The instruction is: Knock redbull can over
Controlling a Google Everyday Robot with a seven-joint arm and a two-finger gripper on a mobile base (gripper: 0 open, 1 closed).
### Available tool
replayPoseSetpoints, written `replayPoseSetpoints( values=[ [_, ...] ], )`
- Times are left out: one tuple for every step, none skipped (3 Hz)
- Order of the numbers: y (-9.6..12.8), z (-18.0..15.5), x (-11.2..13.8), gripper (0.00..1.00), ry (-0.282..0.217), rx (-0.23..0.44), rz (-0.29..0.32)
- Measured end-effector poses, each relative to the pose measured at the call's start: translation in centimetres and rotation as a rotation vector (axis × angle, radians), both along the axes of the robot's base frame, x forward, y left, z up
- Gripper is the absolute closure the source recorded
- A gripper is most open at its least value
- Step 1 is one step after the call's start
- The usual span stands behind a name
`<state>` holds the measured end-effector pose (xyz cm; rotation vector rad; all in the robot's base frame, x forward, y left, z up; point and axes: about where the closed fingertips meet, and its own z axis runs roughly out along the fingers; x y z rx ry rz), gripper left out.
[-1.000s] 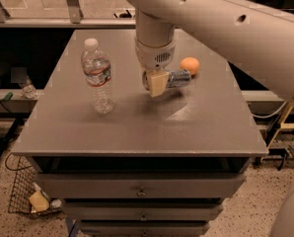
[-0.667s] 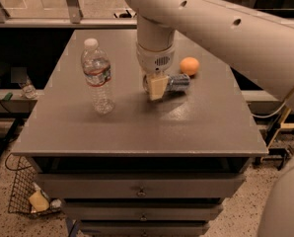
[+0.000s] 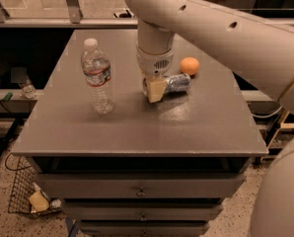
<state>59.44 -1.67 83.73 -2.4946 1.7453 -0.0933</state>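
The redbull can (image 3: 177, 83), silver and blue, lies on its side on the grey table (image 3: 137, 127), its length pointing right toward the back. My gripper (image 3: 154, 89) hangs from the big beige arm and sits low over the table, around the can's middle. A small orange fruit (image 3: 189, 65) rests just behind and to the right of the can. A clear water bottle (image 3: 97, 75) with a white cap stands upright to the left of the gripper, well apart from it.
The table is a drawer cabinet with drawers (image 3: 139, 191) below its front edge. My arm (image 3: 245, 38) spans the upper right. A wire basket (image 3: 31, 196) stands on the floor at lower left. A rail (image 3: 63, 21) runs behind the table.
The gripper has shifted a little toward the table's front and lower. The can lies on its side throughout and has moved slightly with it. Bottle and orange have not moved.
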Motion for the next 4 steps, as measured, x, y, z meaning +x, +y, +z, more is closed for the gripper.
replayPoseSetpoints(
  values=[
    [0.08, -0.1, 0.09, 0.61, -0.003, 0.002, 0.001],
    [0.15, -0.22, 0.17, 0.37, -0.005, 0.004, 0.001],
    [0.22, -0.33, 0.24, 0.14, -0.006, 0.006, 0.002],
    [0.28, -0.44, 0.31, 0.0, -0.008, 0.007, 0.002]
  ],
)
